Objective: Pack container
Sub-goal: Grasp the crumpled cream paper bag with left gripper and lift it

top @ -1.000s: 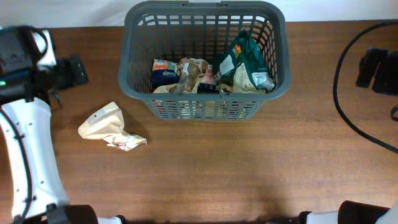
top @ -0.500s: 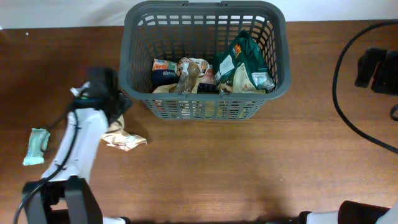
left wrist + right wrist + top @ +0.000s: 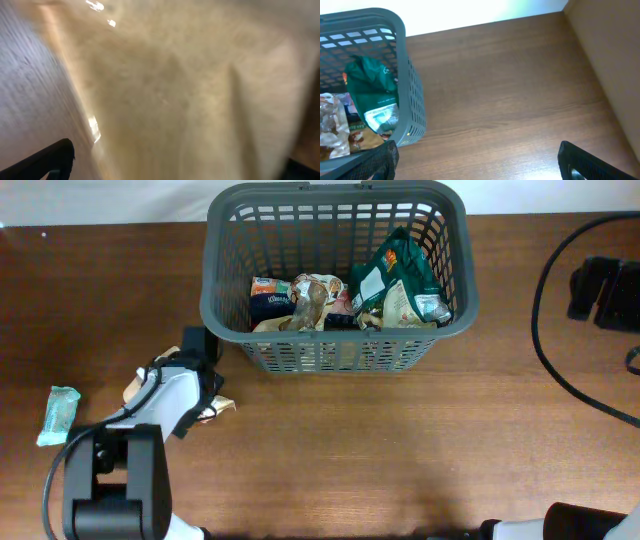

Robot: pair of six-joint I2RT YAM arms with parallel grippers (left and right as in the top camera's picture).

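Since the earlier overhead frames, the left gripper point(image 3: 203, 375) has been swung in from 10 o'clock and lowered at 8 o'clock onto the tan packet point(image 3: 217, 408). The container point(image 3: 335, 358) appears nudged slightly toward 3 o'clock.

Nearest, 8 o'clock: the tan packet is mostly hidden under the gripper in the overhead view. In the left wrist view it fills the blurred frame, with dark finger parts only at the lower corners. The jaws are judged spread wide with the packet between them, no grip made yet.

9 o'clock: one mint-green packet point(image 3: 60, 414) lies flat on the table point(image 3: 350, 460), well apart from the gripper.

3 o'clock: the right gripper point(image 3: 476, 150) is held idle over bare wood, jaws wide apart, nothing in them.

Farthest, 12 o'clock: the container stands upright at the table's far edge.

Progress: the task is judged well advanced. Two packets are left outside, the tan one under approach.

Count: one container; two packets on the table. Inside, one green bag point(image 3: 398, 278), one blue-labelled packet point(image 3: 268, 293) and one clear wrapper point(image 3: 310, 292) are made out. Further items beneath cannot be counted.
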